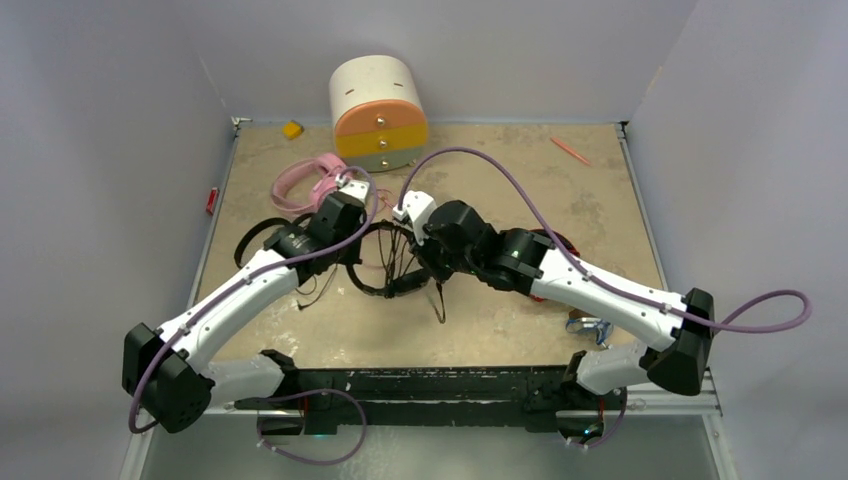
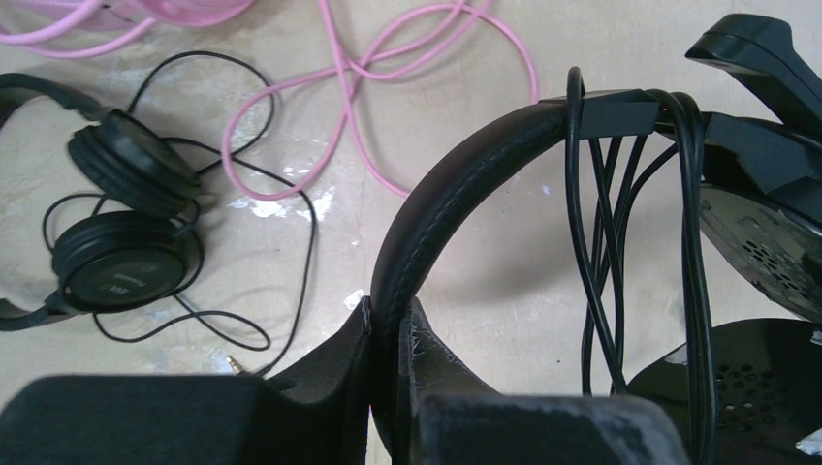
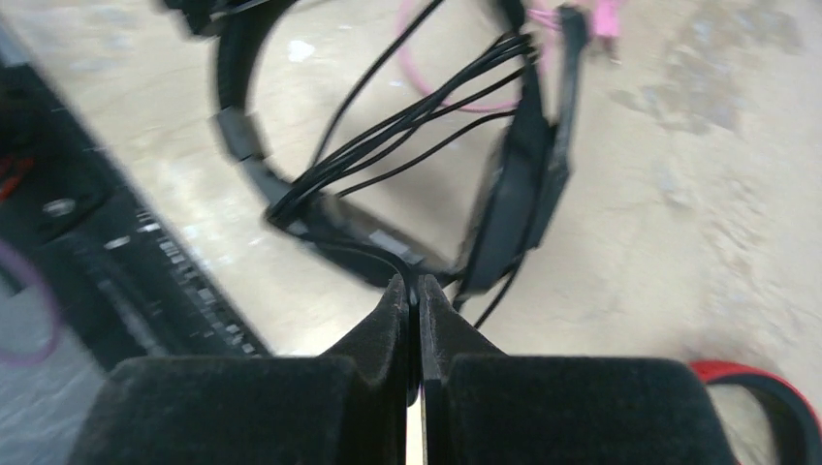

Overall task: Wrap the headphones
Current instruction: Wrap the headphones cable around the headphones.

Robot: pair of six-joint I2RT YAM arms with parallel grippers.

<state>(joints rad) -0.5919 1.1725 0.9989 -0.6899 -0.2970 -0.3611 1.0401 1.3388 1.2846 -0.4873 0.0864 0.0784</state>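
Wrapping step: L gripper [image 2: 393, 310] clamps black headphones [image 1: 372, 288] by the band [image 2: 456, 174], in front of drawer box [image 1: 378, 112]. R gripper [image 3: 412, 286] is closed, prob. pinching the cable [image 3: 388, 131]. Next: lead cable round band, keep it tight.

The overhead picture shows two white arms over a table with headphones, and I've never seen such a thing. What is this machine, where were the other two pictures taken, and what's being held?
These are two robot arms, the left arm and the right arm, bolted to the near edge of a table. The overhead picture comes from a fixed camera above and behind them; the other two come from a camera on each wrist. On the table lie pink headphones, a black pair, a red pair barely in view, and a drawer box. The left gripper clamps the headband of another black set; the right gripper is shut on its cable.
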